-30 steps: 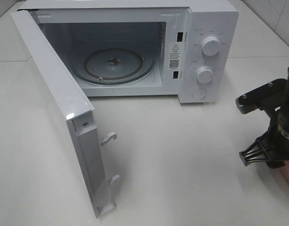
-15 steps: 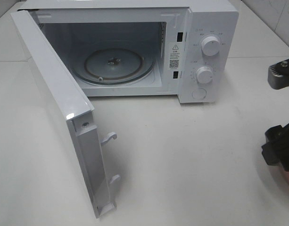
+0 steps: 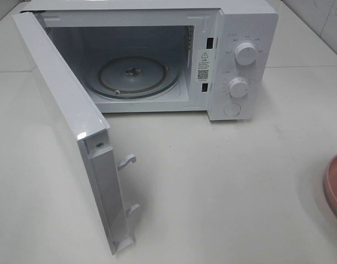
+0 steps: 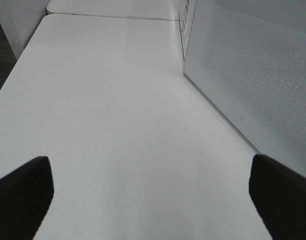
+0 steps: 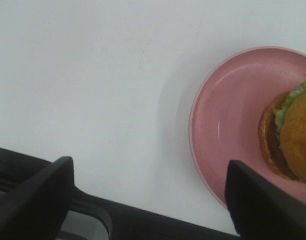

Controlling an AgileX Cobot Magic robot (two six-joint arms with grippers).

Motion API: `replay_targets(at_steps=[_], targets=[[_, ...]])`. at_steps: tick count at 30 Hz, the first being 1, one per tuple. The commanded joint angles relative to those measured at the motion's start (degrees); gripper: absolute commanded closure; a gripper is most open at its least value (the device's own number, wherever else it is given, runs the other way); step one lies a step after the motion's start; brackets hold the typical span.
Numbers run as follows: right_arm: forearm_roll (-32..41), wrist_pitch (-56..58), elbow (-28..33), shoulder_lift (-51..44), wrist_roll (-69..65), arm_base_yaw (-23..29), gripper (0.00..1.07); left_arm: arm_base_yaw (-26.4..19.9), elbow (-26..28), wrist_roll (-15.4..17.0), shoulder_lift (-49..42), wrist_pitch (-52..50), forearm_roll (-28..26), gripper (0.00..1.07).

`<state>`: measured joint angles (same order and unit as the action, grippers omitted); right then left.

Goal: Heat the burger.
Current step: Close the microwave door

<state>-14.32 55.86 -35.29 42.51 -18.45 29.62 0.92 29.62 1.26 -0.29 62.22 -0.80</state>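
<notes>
Burger (image 5: 291,136): you will find it on the pink plate (image 5: 227,125), sitting toward one side of the dish, not in the centre; only part of it shows in the right wrist view, a brown domed bun with green leaf at the edge and a dark layer beneath.
Pink plate: it lies on the white table (image 3: 223,181), well to the right of the microwave (image 3: 157,60) and nearer the front; the high camera catches only a sliver of its rim.
Microwave: its door (image 3: 69,126) stands swung wide on the left and the glass turntable (image 3: 132,77) inside is bare.
Right gripper (image 5: 153,200): its jaws stand wide apart and hold nothing; it hovers over the table just beside the plate's rim, with the burger off to one side of the gap.
Left gripper (image 4: 150,192): fully spread and holding nothing, it sits low over the table on the outer side of the microwave door.
How the burger handles: judge it light, soft and stacked, so a squeeze on the bun would likely crush it or slide the layers apart.
Where to take hold: you are probably better off pinching the plate's rim on the bare side away from the burger; the plate looks stiff and smooth, so keep it level or the burger may slide.
</notes>
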Motion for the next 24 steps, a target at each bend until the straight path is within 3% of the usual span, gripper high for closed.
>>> replay_targets(at_steps=[1, 8, 10, 13, 16, 21, 24], targets=[[-0.1, 0.8, -0.1, -5.5, 0.5, -0.1, 0.29, -0.1, -0.1, 0.1, -1.0, -1.0, 0.2, 0.06], [-0.1, 1.8, -0.1, -12.7, 0.5, -1.3, 0.31, -0.1, -0.1, 0.1, -1.0, -1.0, 0.2, 0.06], [0.1, 1.5, 0.2, -16.2, 0.7, -7.3, 0.31, -0.1, -0.1, 0.1, -1.0, -1.0, 0.2, 0.06], [0.1, 0.7, 1.1, -19.5, 1.2, -11.3, 0.31, -0.1, -0.1, 0.1, -1.0, -1.0, 0.2, 0.06], [0.1, 0.2, 1.6, -20.9, 1.3, -12.7, 0.31, -0.1, -0.1, 0.1, -1.0, -1.0, 0.2, 0.06], [1.4, -2.5, 4.5, -30.1, 3.2, -20.2, 0.31, -0.1, -0.1, 0.1, -1.0, -1.0, 0.2, 0.06], [2.1, -3.0, 4.9, -31.4, 4.4, -21.2, 0.31, -0.1, -0.1, 0.1, -1.0, -1.0, 0.2, 0.06]])
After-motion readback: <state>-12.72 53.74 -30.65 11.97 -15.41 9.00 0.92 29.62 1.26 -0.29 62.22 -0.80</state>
